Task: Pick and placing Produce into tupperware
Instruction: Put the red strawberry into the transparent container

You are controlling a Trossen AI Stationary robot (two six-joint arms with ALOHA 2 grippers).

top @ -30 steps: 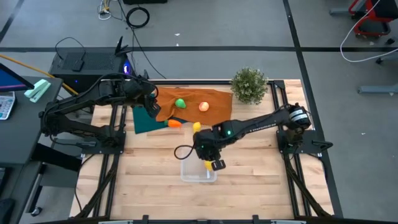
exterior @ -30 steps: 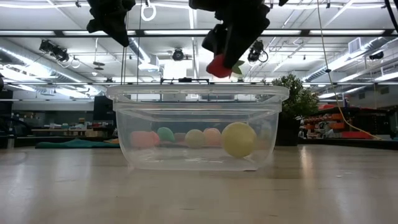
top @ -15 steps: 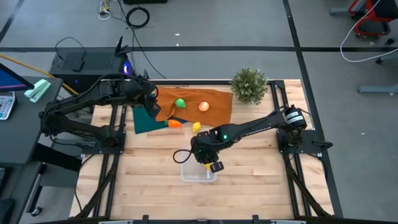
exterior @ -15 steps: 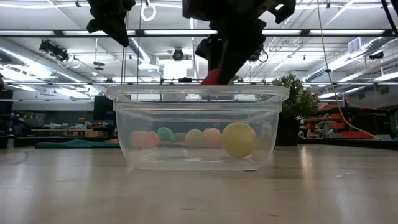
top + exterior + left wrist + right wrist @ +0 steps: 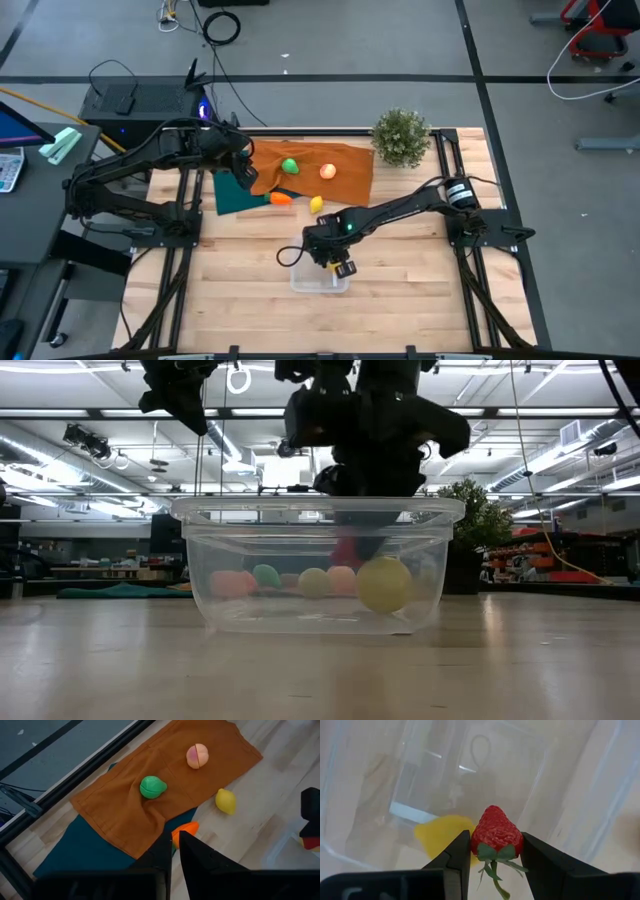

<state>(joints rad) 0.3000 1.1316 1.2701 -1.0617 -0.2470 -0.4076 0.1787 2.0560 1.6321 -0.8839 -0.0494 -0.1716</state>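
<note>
The clear tupperware (image 5: 322, 282) (image 5: 315, 565) stands on the wooden table near its front, with a yellow lemon (image 5: 441, 837) (image 5: 384, 584) on its floor. My right gripper (image 5: 494, 851) (image 5: 334, 262) reaches down into it, shut on a red strawberry (image 5: 496, 831) (image 5: 347, 550). On the orange cloth (image 5: 345, 158) lie a green round fruit (image 5: 289, 166) and a pale apple (image 5: 327, 171). A carrot (image 5: 281, 198) and a second lemon (image 5: 316, 204) rest at the cloth's near edge. My left gripper (image 5: 175, 845) (image 5: 243, 176) hangs shut and empty above the cloths. My right gripper pinches the strawberry by its two sides (image 5: 476, 840), just above the green leaves, between its two fingers. The fingers come from above, pointing steeply down. The berry's tip points down, its stalk back between the fingers. It hangs inside the tupperware, clear of the floor.
A bushy potted plant (image 5: 401, 137) stands at the table's far right. A teal cloth (image 5: 232, 196) lies under the orange one's left end. A black box (image 5: 122, 100) sits beyond the far left corner. Bare wood lies left and right of the tupperware.
My right gripper has gone down with the strawberry, from above the tupperware's rim to below it, inside the walls. It stays shut on the berry.
</note>
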